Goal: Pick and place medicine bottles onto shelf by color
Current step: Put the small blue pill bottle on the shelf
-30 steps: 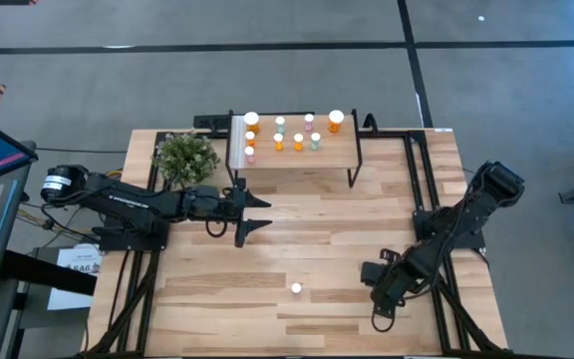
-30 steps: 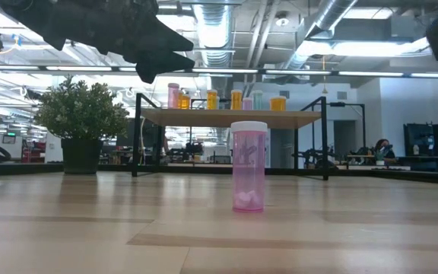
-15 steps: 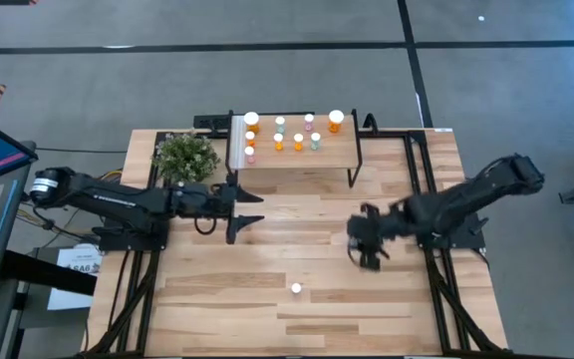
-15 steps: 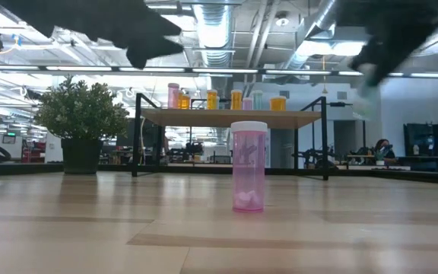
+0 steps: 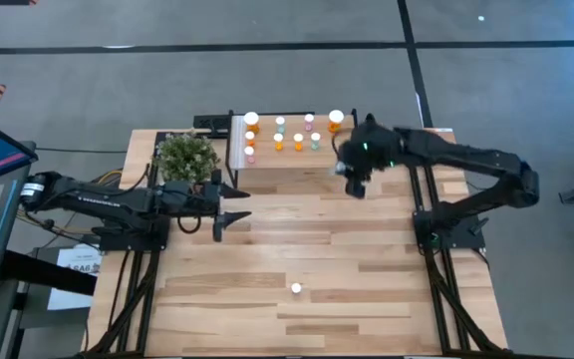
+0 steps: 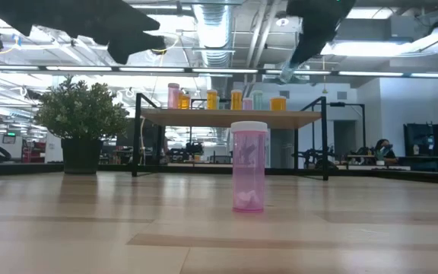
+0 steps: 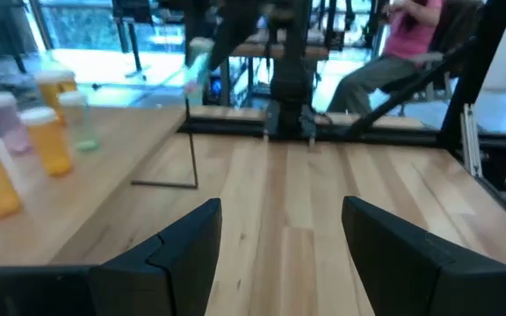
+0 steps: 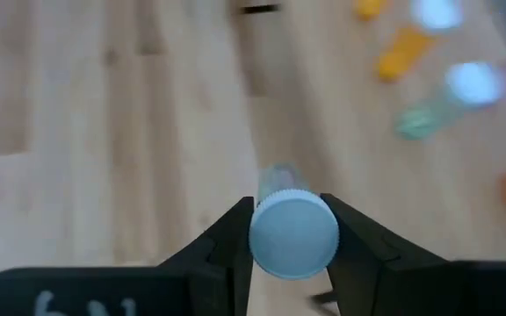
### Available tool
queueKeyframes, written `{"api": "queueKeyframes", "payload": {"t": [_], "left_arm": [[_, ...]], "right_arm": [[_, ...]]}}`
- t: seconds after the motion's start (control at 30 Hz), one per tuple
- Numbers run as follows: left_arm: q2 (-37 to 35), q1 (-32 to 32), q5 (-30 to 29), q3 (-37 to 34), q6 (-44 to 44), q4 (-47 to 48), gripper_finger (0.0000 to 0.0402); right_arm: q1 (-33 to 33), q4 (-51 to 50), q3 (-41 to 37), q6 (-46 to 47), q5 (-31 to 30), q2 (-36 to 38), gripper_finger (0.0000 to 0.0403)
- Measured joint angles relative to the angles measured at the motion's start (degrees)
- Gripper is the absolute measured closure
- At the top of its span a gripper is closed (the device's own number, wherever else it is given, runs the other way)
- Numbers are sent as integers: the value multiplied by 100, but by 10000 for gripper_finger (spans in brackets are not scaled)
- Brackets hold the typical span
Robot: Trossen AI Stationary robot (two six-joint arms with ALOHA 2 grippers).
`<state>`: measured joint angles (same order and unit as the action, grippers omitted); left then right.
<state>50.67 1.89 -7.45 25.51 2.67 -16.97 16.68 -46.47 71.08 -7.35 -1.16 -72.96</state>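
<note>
My right gripper (image 5: 352,178) hovers over the near right corner of the shelf (image 5: 297,158), shut on a pale green medicine bottle (image 6: 288,72) with a white cap (image 8: 294,235). Several orange, green and pink bottles (image 5: 298,141) stand upright on the shelf's far half. One pink bottle (image 5: 296,288) stands upright alone on the near table (image 6: 249,167). My left gripper (image 5: 221,215) hangs open at the table's left, near the plant, with nothing between its fingers (image 7: 279,254). My right gripper pinches the pale green bottle between its two fingers (image 8: 235,241), at the cap end (image 8: 294,235). The fingers slant downward and the bottle's body (image 8: 278,178) points away along them. The bottle is lifted clear, hanging tilted below the gripper above the shelf.
A potted plant (image 5: 185,156) stands at the far left beside the shelf. Black frame rails (image 5: 422,179) run along the table's right side. Bare wood lies around the lone pink bottle. A seated person (image 7: 385,61) shows beyond the table.
My right gripper has swung from the table's near right part up and toward the far edge, turning as it went. It now hangs over the shelf's near right corner with the bottle. My left gripper has drawn back toward the table's left edge, still open.
</note>
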Motion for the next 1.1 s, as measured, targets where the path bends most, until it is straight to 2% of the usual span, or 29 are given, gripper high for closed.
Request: {"api": "queueKeyframes", "payload": {"t": [0.27, 0.43, 0.63, 0.9, 1.1], "left_arm": [[-428, 0, -74, -58, 7, 242, 177], [-417, 0, -74, -58, 17, 272, 177], [-420, 0, -74, -58, 20, 273, 177], [-420, 0, -74, -58, 35, 341, 177], [-418, 0, -72, -58, 35, 359, 177]], "right_arm": [[1401, -750, 873, -784, 695, -863, 266], [1912, -1085, 1279, -1062, 746, -1409, 263], [2095, -1291, 1681, -1266, 1032, -1909, 264], [2093, -1463, 1965, -1314, 1021, -2353, 254], [2088, -1458, 2135, -1268, 790, -2480, 241]]}}
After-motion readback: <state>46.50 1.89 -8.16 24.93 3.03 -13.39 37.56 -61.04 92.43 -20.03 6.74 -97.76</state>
